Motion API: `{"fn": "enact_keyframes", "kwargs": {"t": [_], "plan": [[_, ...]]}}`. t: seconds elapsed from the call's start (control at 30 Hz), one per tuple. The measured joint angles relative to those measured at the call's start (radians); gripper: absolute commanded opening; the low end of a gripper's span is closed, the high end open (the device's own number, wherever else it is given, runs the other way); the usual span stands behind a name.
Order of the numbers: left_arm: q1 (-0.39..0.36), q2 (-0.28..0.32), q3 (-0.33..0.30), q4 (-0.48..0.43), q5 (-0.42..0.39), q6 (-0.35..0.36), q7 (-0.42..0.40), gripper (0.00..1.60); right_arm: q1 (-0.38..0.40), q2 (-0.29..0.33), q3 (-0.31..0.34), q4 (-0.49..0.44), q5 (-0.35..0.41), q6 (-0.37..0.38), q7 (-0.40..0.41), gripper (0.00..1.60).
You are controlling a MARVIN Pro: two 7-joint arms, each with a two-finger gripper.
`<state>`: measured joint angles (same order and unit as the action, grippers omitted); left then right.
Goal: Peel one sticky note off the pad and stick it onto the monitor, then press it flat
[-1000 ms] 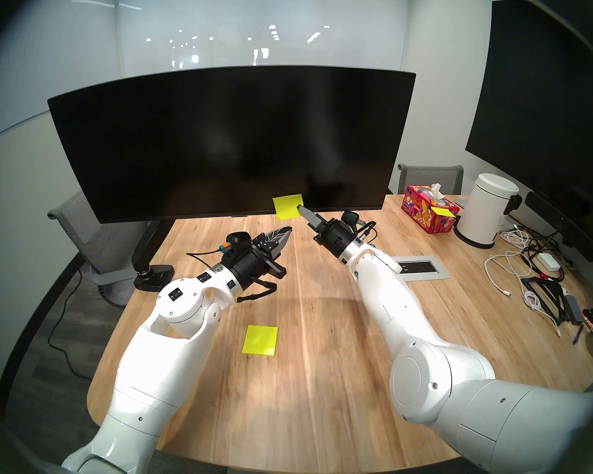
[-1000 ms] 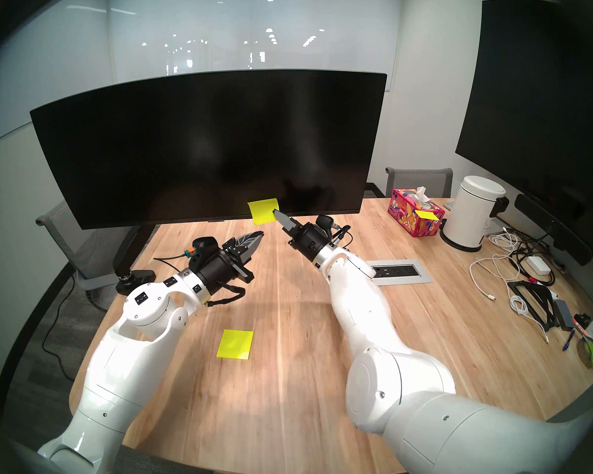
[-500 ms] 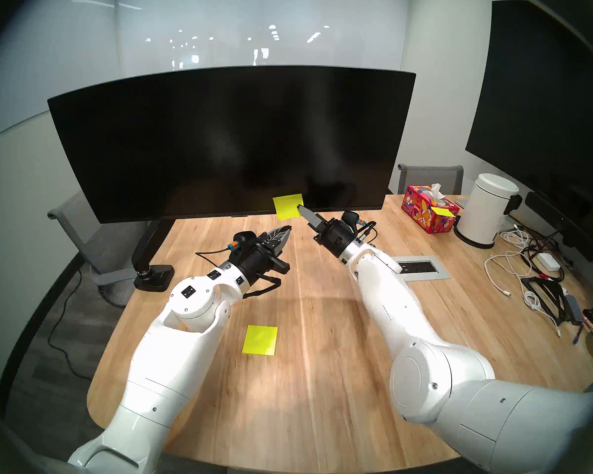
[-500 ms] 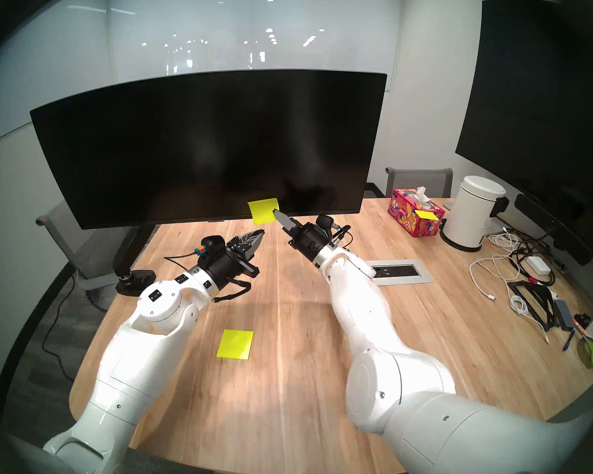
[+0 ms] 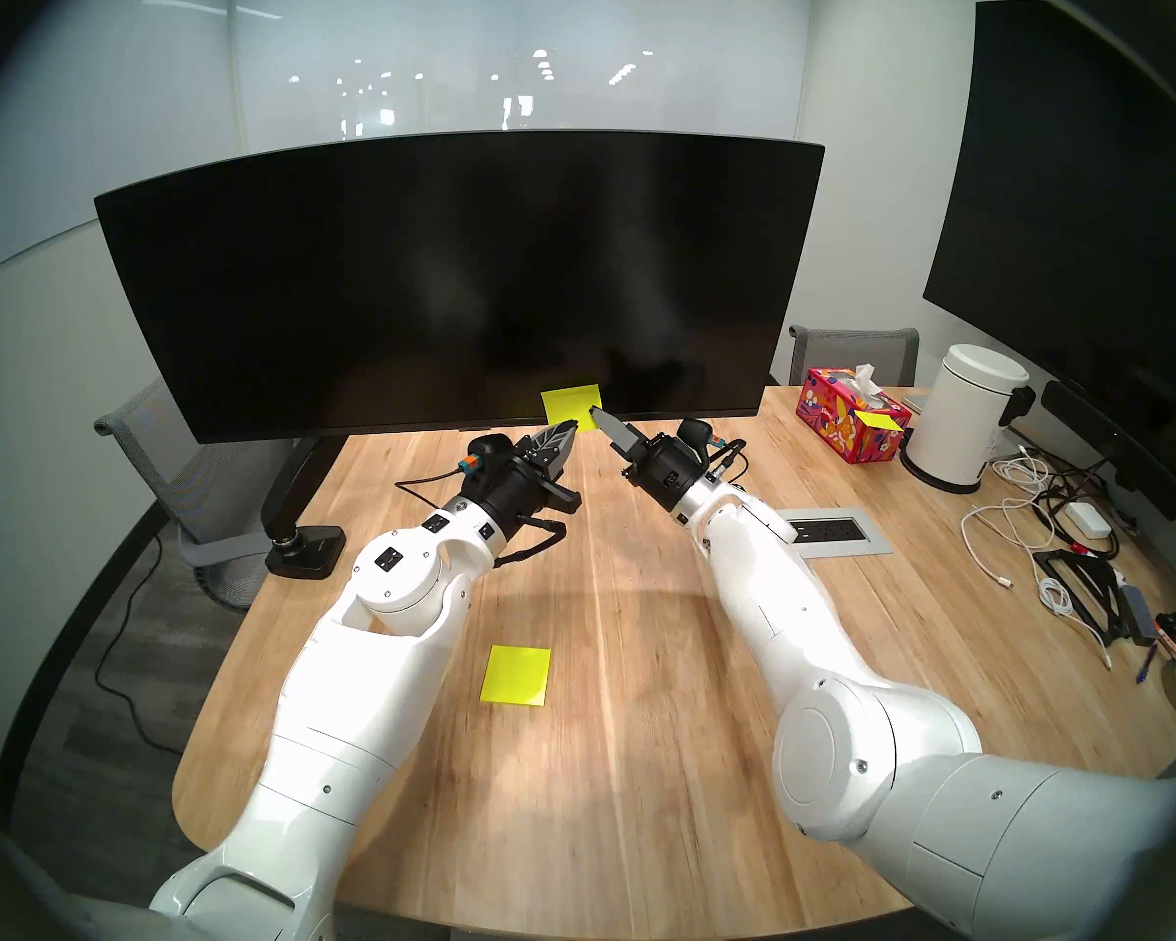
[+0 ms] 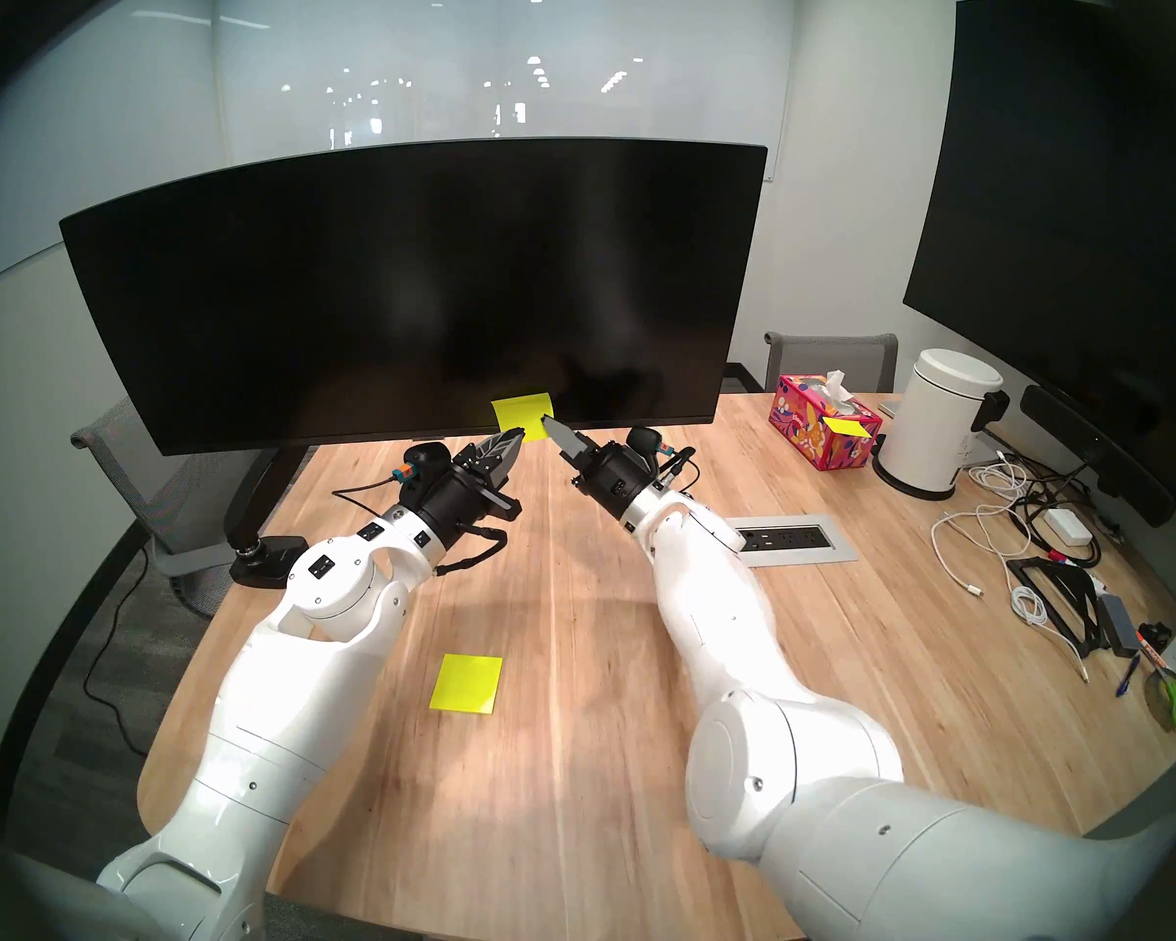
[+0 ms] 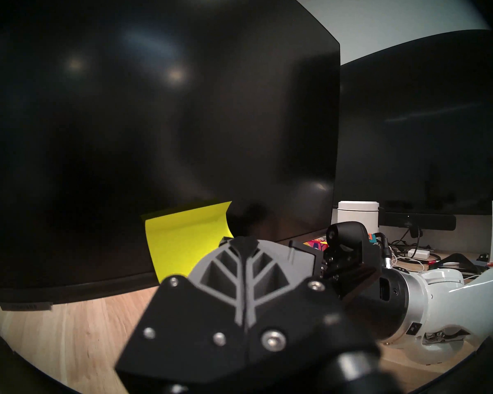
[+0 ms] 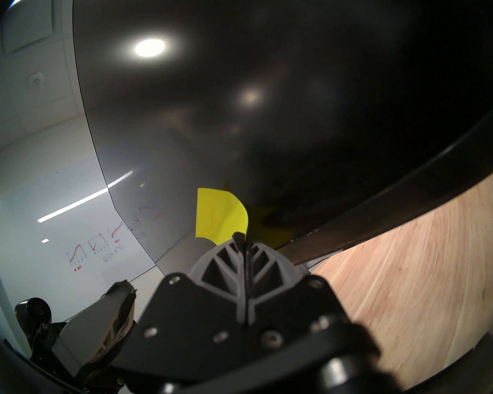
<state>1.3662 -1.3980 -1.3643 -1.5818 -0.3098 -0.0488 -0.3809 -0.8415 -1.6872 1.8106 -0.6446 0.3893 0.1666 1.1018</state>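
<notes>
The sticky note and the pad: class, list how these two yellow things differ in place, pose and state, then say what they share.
1. The sticky note stands upright against the monitor; the pad lies flat on the table.
2. The sticky note is pinched at its edge by the right gripper; nothing touches the pad.
3. The sticky note curls away along one side; the pad looks flat.
Both are bright yellow squares.

The monitor [image 5: 449, 281] has a dark glossy screen that mirrors the ceiling lights. The sticky note [image 5: 567, 406] and the pad [image 5: 516, 675] look like matt paper. The desk [image 5: 639, 681] is pale, smooth-finished wood. Each arm's shell is glossy white, probably plastic.
</notes>
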Motion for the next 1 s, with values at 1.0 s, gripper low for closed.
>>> {"fn": "enact_keyframes", "kwargs": {"t": [1.0], "plan": [[-0.103,-0.017,0.006,0.126,0.022,-0.007,0.053,0.0,0.0,0.0,0.0,0.0,0.0,0.0,0.0,0.0]]}}
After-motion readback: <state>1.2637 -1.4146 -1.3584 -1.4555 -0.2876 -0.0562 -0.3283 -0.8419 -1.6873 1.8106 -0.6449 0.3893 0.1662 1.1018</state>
